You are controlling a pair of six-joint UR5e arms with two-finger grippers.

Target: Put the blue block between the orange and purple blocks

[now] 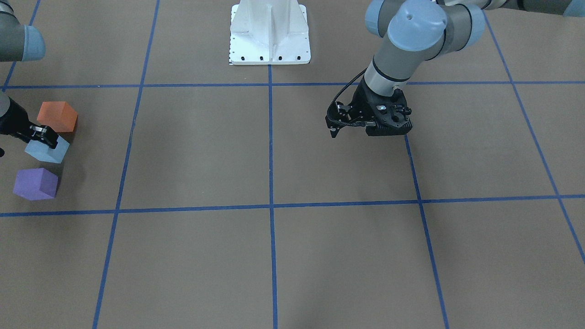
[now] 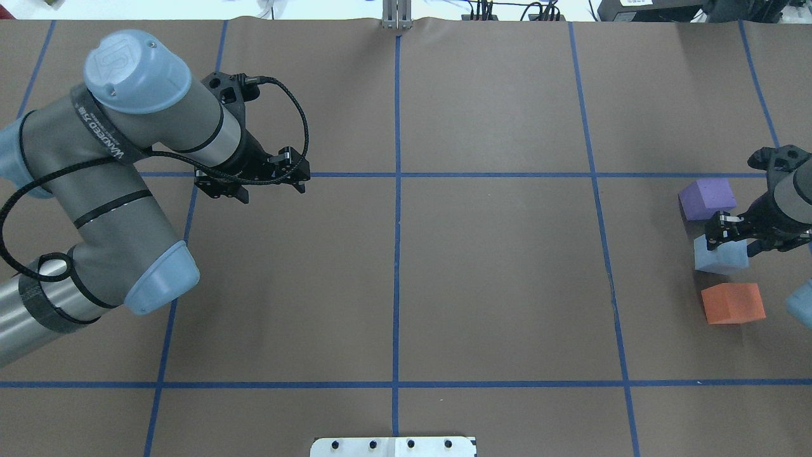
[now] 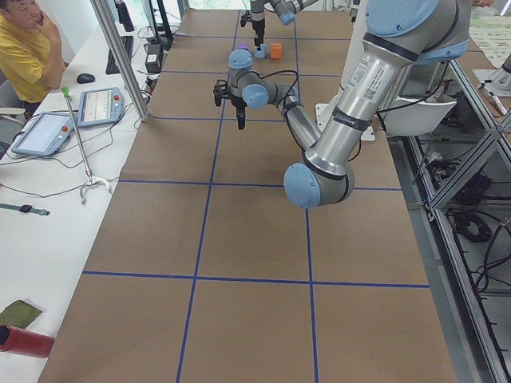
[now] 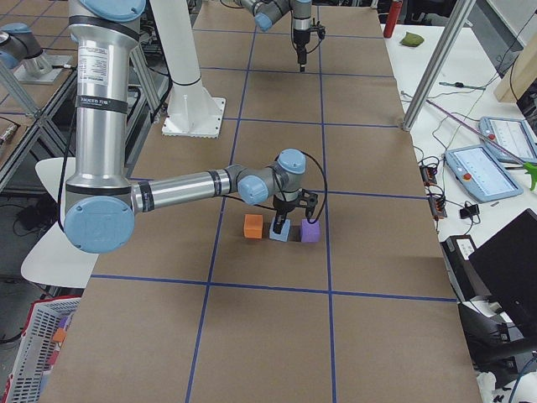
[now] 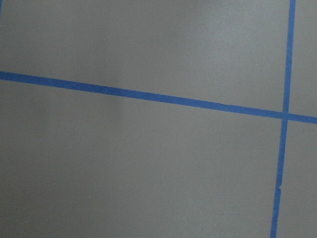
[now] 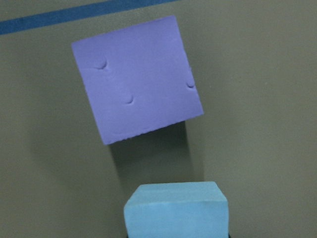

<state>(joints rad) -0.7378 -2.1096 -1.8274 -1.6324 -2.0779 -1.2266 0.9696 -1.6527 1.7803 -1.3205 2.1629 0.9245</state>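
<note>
Blue block [image 2: 717, 260] sits at the table's right end, between purple block [image 2: 706, 198] and orange block [image 2: 733, 303]. Right gripper [image 2: 729, 236] is on it; whether it is clamped cannot be told. You should release gently and lift straight, touching neither neighbour.

Robotics lab, taped-grid table [image 3: 247, 231], teach pendants [image 3: 100, 106]
</note>
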